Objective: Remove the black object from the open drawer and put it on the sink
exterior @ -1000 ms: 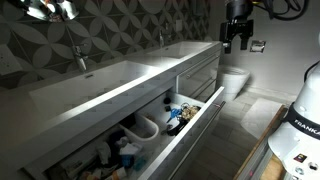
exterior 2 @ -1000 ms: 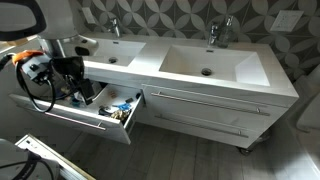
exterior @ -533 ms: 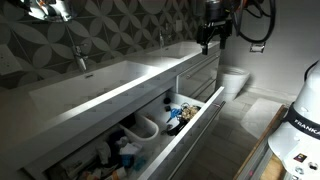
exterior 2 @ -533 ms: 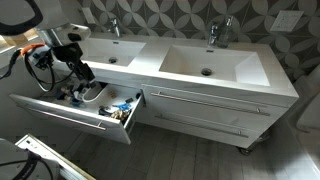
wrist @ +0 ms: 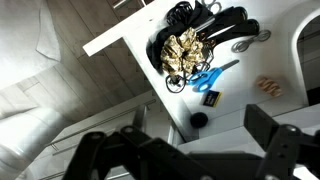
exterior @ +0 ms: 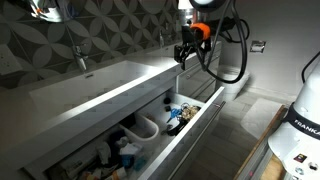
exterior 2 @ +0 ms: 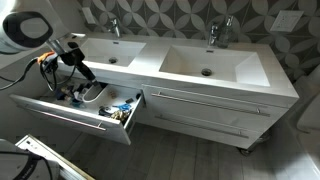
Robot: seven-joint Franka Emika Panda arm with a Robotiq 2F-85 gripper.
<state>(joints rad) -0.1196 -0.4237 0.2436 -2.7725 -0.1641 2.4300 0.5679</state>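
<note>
In an exterior view the gripper has travelled from the far end of the vanity to a spot above the far end of the open drawer, beside the front edge of the sink. We judge that the approach is under way and the pick has not begun. The drawer's clutter is too dim here for us to single out the black object. In the other exterior view the gripper hangs tilted over the back edge of the open drawer, a little lower than a second ago, just beside the end of the long white sink. A patterned tile wall stands behind and a grey plank floor lies below. In the wrist view the gripper shows its jaws spread wide with nothing between them. The black object lies on the bare drawer floor near the edge closest to the jaws, apart from the blue scissors and the black cables at the farther end. It is untouched, so the lift to the sink is all still ahead.
</note>
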